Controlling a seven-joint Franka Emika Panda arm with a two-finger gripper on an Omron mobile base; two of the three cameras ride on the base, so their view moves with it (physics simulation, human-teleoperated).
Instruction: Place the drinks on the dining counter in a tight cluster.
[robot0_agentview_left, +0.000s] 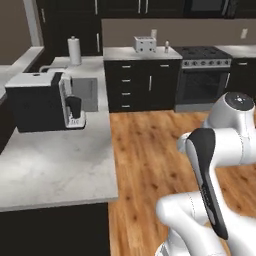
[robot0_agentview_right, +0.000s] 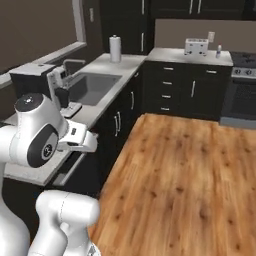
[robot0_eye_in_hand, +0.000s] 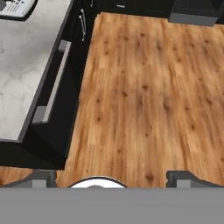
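The gripper (robot0_eye_in_hand: 112, 177), wide open and empty, looks down on bare wood floor (robot0_eye_in_hand: 144, 96), one marble worktop (robot0_eye_in_hand: 24, 65) off to its left. With no dining counter in sight, the base risks clipping a cabinet. Counted ahead: one toaster (robot0_agentview_left: 144, 44), one coffee machine (robot0_agentview_left: 42, 100), one paper-towel roll (robot0_agentview_left: 74, 50).

Marble table (robot0_agentview_left: 60, 170) with dark cabinets runs left of the wood floor (robot0_agentview_left: 150, 150). Landmark: sink (robot0_agentview_right: 92, 86) set in that table. Black coffee machine (robot0_agentview_left: 42, 100) sits just beside the sink on the near side; paper towel roll (robot0_agentview_left: 74, 50) stands upright beyond it, toward the back wall. Silver toaster (robot0_agentview_left: 145, 44) on the back worktop, right of the sink; stove (robot0_agentview_left: 202, 75) further right
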